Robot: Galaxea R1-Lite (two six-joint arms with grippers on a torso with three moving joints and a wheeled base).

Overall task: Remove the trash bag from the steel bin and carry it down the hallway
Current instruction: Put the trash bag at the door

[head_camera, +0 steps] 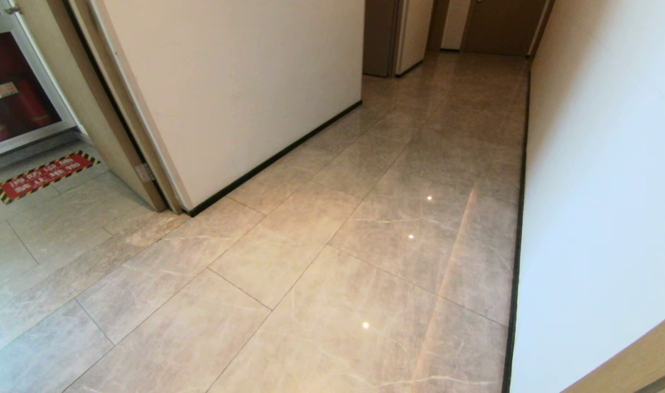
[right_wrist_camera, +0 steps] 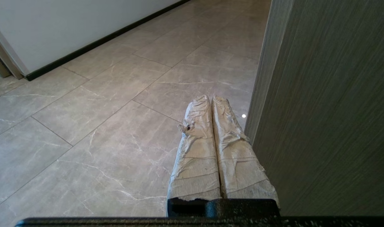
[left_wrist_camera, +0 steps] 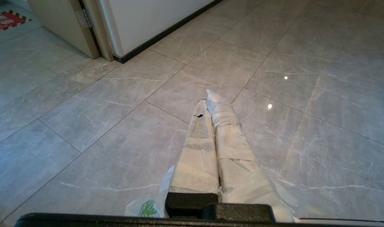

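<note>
The hallway (head_camera: 397, 218) of glossy grey-beige tiles runs ahead between cream walls with black baseboards. Neither arm appears in the head view. In the left wrist view my left gripper (left_wrist_camera: 208, 101), its fingers wrapped in pale tape, is shut and held low over the floor. The trash bag (left_wrist_camera: 145, 207), thin white plastic with green print, bulges out on both sides of the finger bases and hangs beneath them. My right gripper (right_wrist_camera: 210, 99) is shut with nothing between its taped fingers. The steel bin is out of view.
A wood-grain panel (right_wrist_camera: 321, 110) stands close beside the right gripper. The cream right wall (head_camera: 599, 191) runs along the corridor. On the left are a door frame (head_camera: 119, 109), a red floor sign (head_camera: 43, 176) and a glass cabinet (head_camera: 16, 93). Brown doors (head_camera: 501, 24) close the far end.
</note>
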